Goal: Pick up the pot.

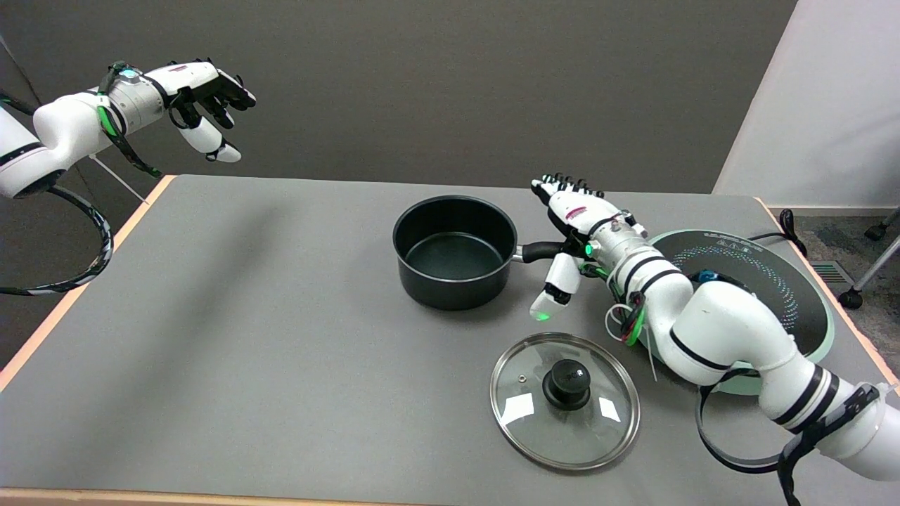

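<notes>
While the pot [454, 251] sat on the worktop [246, 337], the right hand [578, 225] hovered over its handle [541, 251], fingers apart, nothing held; reaching was underway, and closing around the handle seemed next.

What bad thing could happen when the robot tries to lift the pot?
The hand is over the handle with fingers spread, not closed on it, so the pot could slip or tip if lifted now. The lid lies close by, near the arm, and could get bumped.
</notes>
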Available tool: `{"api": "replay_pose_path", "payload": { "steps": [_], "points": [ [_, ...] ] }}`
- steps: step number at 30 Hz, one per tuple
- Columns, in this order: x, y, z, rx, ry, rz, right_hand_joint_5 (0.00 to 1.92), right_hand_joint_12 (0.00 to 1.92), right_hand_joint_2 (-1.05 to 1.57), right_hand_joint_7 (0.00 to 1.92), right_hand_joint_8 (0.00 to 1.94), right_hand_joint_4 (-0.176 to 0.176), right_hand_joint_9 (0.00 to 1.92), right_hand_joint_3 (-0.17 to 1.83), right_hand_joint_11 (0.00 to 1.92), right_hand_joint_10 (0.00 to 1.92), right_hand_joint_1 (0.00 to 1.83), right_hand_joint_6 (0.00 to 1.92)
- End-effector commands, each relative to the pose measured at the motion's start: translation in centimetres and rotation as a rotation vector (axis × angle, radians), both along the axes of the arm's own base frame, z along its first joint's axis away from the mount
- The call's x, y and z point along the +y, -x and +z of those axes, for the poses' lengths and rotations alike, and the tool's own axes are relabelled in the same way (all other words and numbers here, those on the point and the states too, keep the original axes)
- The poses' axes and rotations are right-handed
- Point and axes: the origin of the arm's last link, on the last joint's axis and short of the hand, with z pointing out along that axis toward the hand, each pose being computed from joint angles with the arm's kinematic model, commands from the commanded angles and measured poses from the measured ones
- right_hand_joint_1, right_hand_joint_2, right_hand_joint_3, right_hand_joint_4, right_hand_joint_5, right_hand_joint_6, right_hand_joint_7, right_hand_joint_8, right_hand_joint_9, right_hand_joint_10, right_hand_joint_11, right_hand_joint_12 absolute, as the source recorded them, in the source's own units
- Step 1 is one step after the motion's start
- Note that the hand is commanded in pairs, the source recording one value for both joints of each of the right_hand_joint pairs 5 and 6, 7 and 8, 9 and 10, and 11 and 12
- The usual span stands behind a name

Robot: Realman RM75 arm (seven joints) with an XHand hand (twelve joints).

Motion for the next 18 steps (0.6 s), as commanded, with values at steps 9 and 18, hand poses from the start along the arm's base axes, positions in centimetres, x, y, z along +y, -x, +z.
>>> {"api": "replay_pose_path", "payload": {
  "steps": [9, 18],
  "points": [
    [0.4, 0.1, 2.5, 0.01, 0.177, -0.121, 0.02, 0.02, -0.62, 0.02, 0.02, -0.141, 0.02, 0.91, 0.02, 0.02, 1.28, 0.02],
    [-0.5, -1.3, 0.4, 0.011, 0.148, -0.101, 0.02, 0.02, -0.63, 0.02, 0.02, -0.134, 0.02, 0.92, 0.02, 0.02, 1.27, 0.02]
  ]
}}
